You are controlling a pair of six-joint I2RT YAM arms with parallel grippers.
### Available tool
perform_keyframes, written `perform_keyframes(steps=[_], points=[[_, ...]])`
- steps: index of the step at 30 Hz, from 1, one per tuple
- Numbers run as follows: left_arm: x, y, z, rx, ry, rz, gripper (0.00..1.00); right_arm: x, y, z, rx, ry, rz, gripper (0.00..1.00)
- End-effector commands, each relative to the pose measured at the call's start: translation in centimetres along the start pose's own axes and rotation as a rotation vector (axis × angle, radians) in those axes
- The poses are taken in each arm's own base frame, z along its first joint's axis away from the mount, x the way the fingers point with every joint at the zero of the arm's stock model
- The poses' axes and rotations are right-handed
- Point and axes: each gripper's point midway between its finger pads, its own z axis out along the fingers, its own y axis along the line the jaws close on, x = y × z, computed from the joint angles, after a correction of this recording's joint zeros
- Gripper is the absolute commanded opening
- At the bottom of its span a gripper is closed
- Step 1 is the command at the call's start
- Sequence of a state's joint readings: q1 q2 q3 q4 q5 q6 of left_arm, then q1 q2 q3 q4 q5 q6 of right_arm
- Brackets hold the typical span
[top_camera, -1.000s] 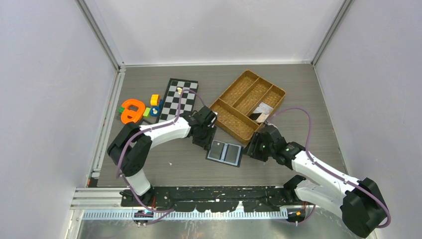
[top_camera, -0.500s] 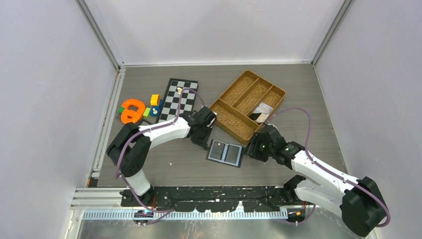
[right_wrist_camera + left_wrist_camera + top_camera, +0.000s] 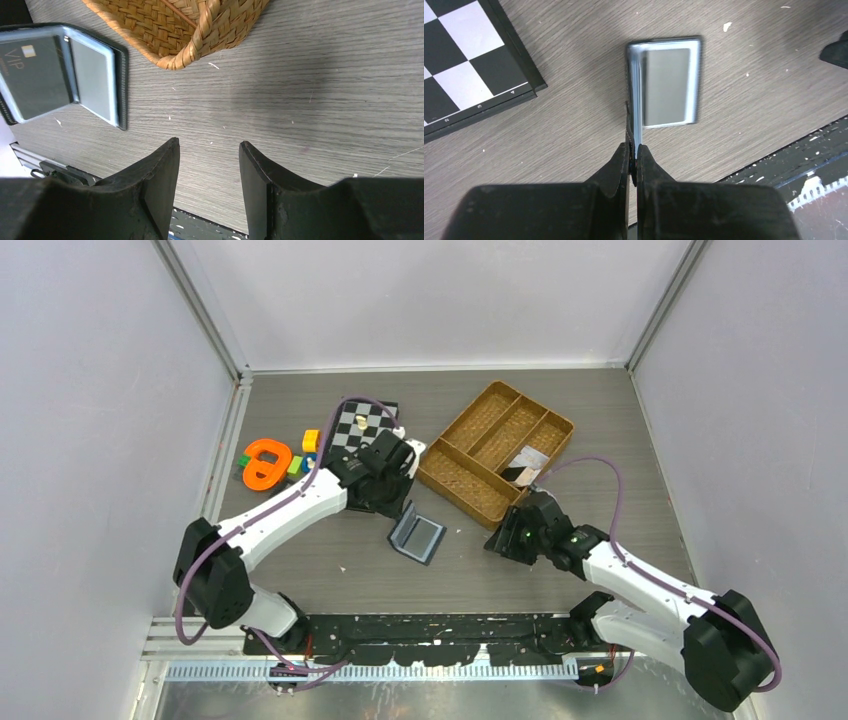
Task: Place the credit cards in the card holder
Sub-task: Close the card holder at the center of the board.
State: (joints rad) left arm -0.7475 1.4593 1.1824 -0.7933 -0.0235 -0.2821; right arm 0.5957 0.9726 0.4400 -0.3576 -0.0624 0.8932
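Black right gripper (image 3: pixel 208 146), jaws apart and holding nothing, hangs just before the near corner of the woven tray (image 3: pixel 455 480). Left of that corner, the card holder (image 3: pixel 418 537) stands half folded, one flap clamped in the left gripper (image 3: pixel 634 152). Credit cards (image 3: pixel 524 464) lie inside the tray, at its right side.

Even, diffuse overhead light casts soft shadows on the bench (image 3: pixel 310 65); the card holder (image 3: pixel 666 85) shows blurred in the left wrist view.
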Motion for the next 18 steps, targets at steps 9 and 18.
perform_keyframes(steps=[9, 18], points=[[-0.3, -6.1, 0.5, 0.334, 0.056, -0.051, 0.0, 0.2, 0.2, 0.9, -0.036, -0.006, 0.017, 0.53], [0.8, -9.8, 4.7, 0.498, 0.069, -0.179, 0.0, 0.2, 0.3, 1.0, -0.047, -0.01, 0.024, 0.53]])
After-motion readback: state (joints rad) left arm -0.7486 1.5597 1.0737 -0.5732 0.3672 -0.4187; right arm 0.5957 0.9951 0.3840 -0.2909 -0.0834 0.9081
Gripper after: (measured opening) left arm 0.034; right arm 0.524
